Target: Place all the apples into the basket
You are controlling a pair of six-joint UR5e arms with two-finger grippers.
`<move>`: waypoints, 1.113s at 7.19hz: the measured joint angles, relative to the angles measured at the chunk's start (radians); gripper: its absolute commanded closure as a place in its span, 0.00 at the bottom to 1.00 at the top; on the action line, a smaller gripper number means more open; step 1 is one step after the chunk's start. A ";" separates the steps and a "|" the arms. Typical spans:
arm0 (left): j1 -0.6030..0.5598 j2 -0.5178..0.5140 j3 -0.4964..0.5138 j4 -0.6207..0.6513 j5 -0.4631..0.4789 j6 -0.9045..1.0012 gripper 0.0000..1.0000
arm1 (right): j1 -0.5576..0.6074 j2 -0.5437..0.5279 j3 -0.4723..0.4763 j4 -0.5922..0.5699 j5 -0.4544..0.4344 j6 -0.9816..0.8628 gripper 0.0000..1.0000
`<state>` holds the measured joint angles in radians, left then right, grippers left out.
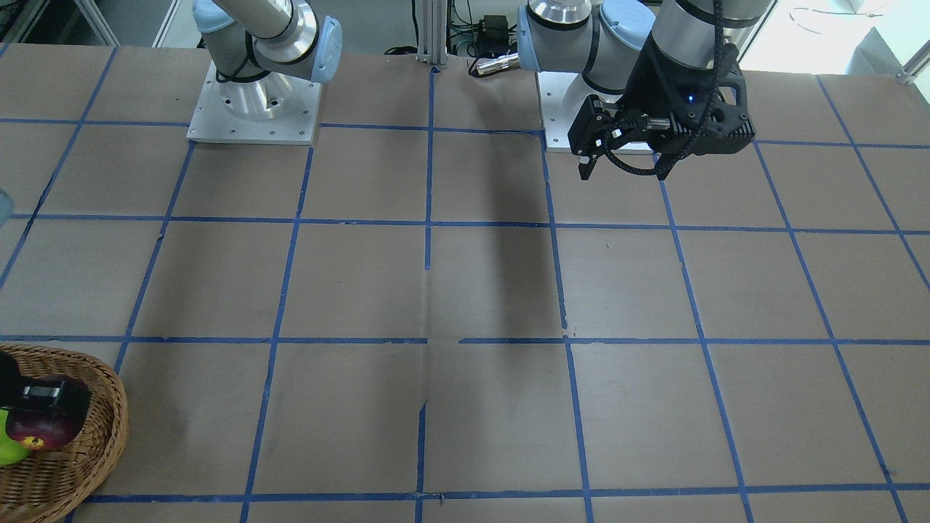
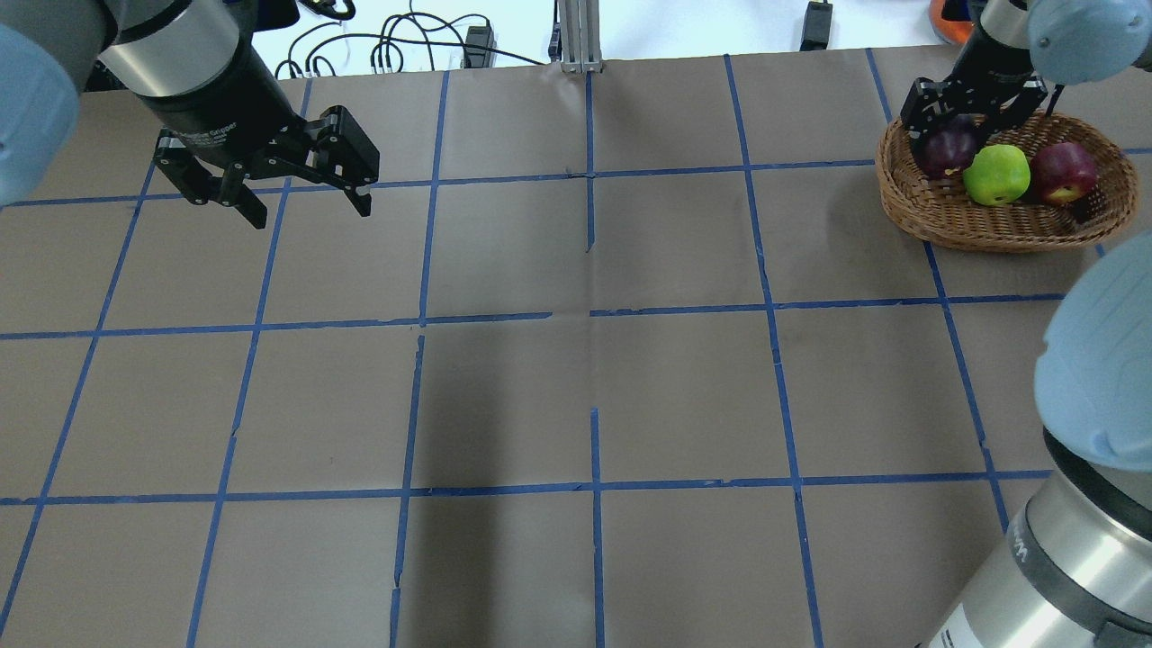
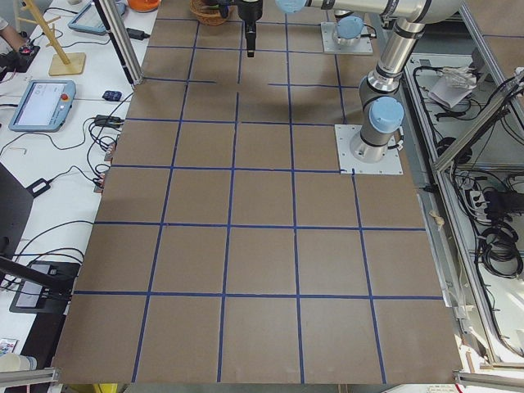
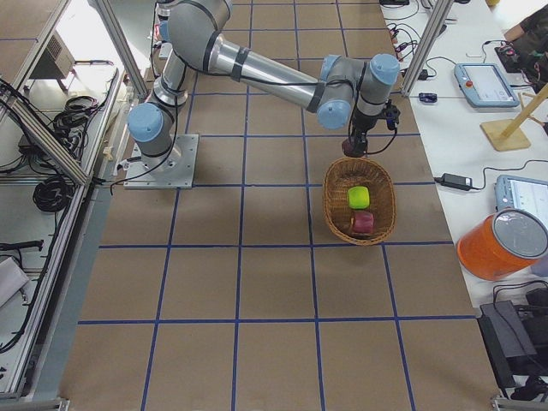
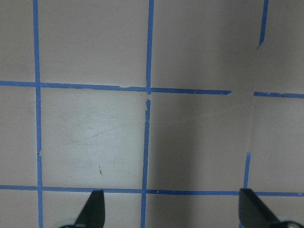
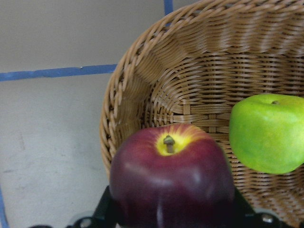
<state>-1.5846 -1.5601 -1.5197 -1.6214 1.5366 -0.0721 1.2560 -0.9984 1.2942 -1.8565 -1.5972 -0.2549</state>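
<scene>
the brown worktop (image 2: 684,387), gridded with blue tape, fills most of the overhead view. the wicker basket (image 2: 990,236) sits on it at the upper right of that view; in the front-facing view only part of it shows, at the lower left corner.

my left gripper (image 2: 310,214) hangs above bare worktop at the upper left of the overhead view, well apart from the basket. its jaws are spread wide with nothing between them, and its wrist view shows only tape lines past the two tips.

my right gripper (image 2: 961,126) is down over the left part of the basket in the overhead view. its jaws press on both sides of the maroon apple (image 6: 171,180), which is above the rim with its stem up.

the green apple (image 2: 996,175) lies in the middle of the basket, lower than the maroon one. the red apple (image 2: 1065,171) lies to its right, touching it or nearly so. only these two are inside the basket.
</scene>
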 measured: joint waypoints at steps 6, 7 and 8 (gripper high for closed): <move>0.000 0.000 0.000 0.000 0.000 0.000 0.00 | -0.023 0.040 -0.004 -0.044 -0.004 -0.049 0.00; 0.000 0.000 0.000 0.000 0.000 0.000 0.00 | -0.017 0.001 -0.005 0.006 -0.004 -0.041 0.00; 0.000 0.000 0.000 0.000 0.000 0.000 0.00 | 0.002 -0.070 -0.003 0.100 -0.001 -0.013 0.00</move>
<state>-1.5846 -1.5600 -1.5202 -1.6214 1.5371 -0.0721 1.2585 -1.0679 1.2910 -1.7569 -1.5982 -0.2680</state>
